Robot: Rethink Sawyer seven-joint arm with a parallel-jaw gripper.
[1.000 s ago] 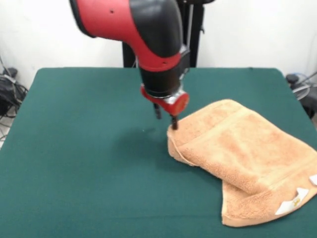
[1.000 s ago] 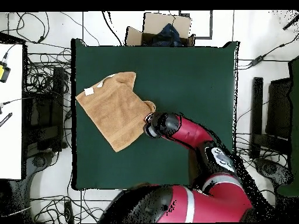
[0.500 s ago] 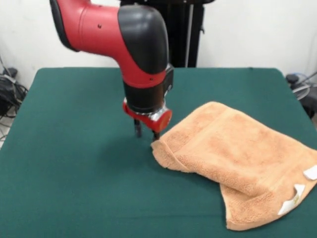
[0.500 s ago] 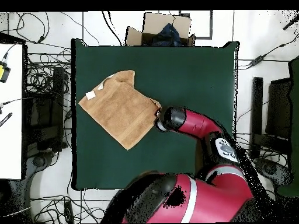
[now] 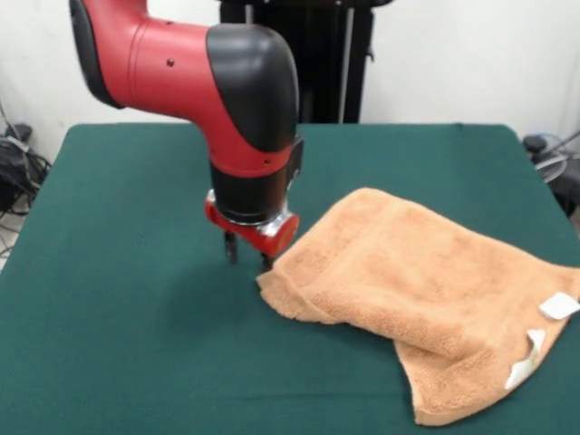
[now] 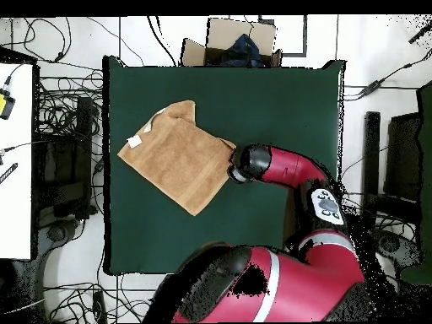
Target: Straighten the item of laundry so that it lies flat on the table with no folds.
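Claw (image 5: pixel 246 258) at folded towel's (image 5: pixel 426 290) corner

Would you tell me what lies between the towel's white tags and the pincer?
Only the towel's own folded cloth. In the front view, the pincer sits at its corner, the tags at the opposite end.

One towel (image 5: pixel 426 299), two white tags (image 5: pixel 526 367), one table (image 5: pixel 118 344), one arm (image 5: pixel 195 86).

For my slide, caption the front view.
Sawyer gripper at a corner of the folded orange-tan terry towel on the dark green felt table.
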